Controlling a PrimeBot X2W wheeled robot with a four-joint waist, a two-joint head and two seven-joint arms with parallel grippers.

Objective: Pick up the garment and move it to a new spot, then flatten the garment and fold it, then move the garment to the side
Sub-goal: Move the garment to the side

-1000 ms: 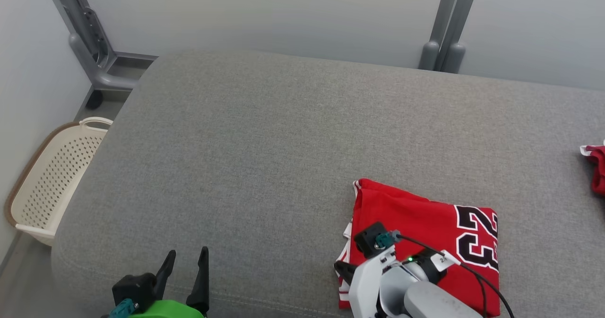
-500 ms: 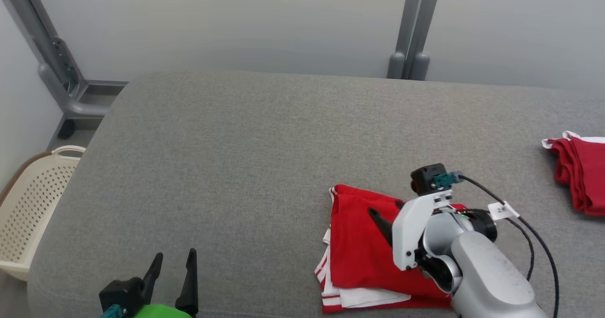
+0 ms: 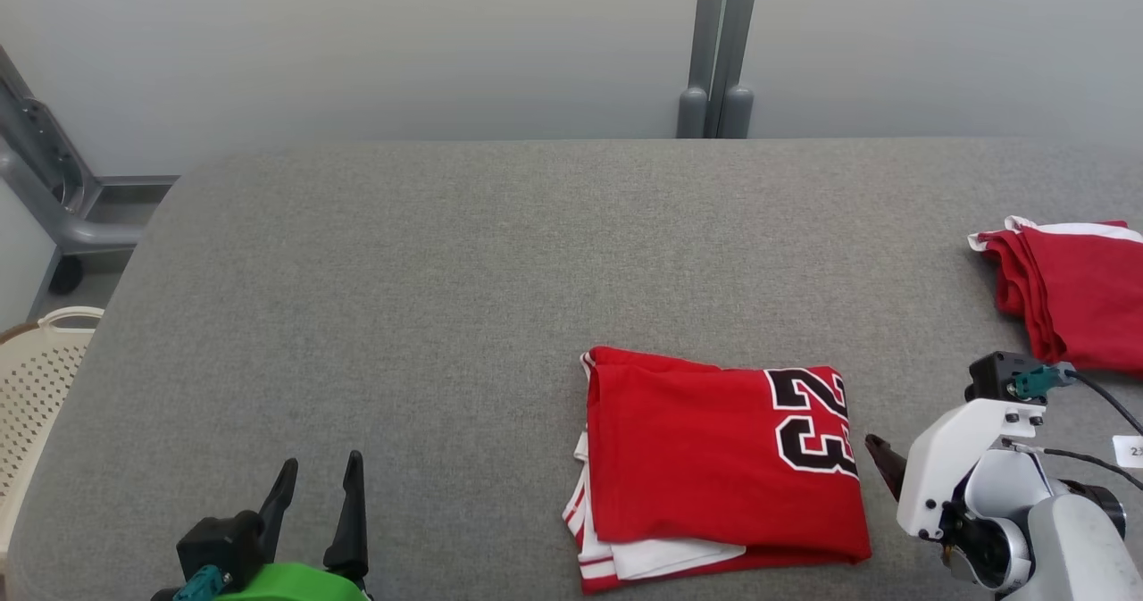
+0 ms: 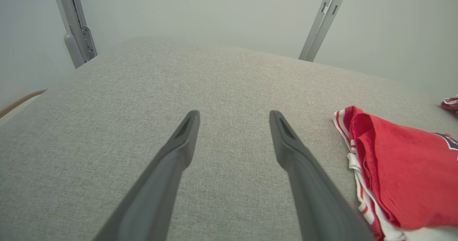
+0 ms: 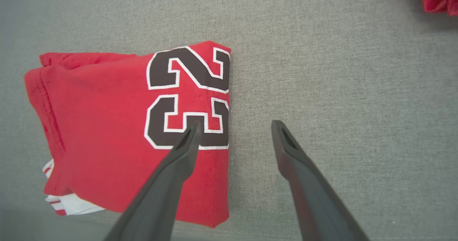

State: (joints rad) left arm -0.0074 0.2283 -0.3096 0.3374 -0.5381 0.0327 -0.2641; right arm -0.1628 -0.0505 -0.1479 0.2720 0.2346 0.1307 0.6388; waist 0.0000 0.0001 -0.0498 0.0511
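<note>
Bright, even, soft light; faint shadows, no glare, sharp focus, slight wide-angle bending in wrist views.

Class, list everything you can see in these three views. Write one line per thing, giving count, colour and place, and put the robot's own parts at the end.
padded surface: one, grey, under everything else
folded jersey: one, red with a black-and-white 23, on the surface at near right
second garment: one, red with white trim, on the surface at the right edge
basket: one, cream, perforated, off the surface's left end
upright posts: two, grey, side by side against the wall behind
left gripper: one, dark fingers, open, lower left over bare surface
right gripper: one, dark fingers, open, at the jersey's right edge, holding nothing
</note>
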